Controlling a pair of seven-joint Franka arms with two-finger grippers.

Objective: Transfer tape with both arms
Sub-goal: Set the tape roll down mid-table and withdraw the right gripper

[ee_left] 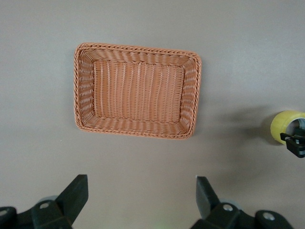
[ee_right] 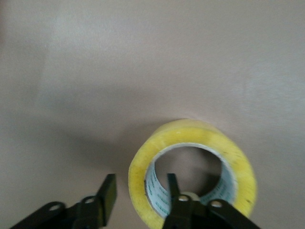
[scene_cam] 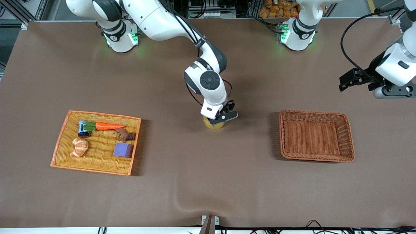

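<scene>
The tape (scene_cam: 215,125), a yellow roll with a grey-white core, lies flat on the brown table near its middle. My right gripper (scene_cam: 223,117) is down on it. In the right wrist view the tape (ee_right: 143,181) has one finger (ee_right: 108,195) outside its wall and the other inside the ring, and the right gripper (ee_right: 140,195) is open with gaps on both sides. My left gripper (scene_cam: 349,81) hangs high over the left arm's end of the table, waiting. It is open and empty (ee_left: 142,195). The left wrist view shows the tape (ee_left: 285,125) far off.
An empty brown wicker basket (scene_cam: 349,136) sits toward the left arm's end and also shows in the left wrist view (ee_left: 78,90). An orange wicker tray (scene_cam: 61,143) toward the right arm's end holds a carrot (scene_cam: 109,126), a croissant (scene_cam: 79,147), a purple block (scene_cam: 123,150) and small items.
</scene>
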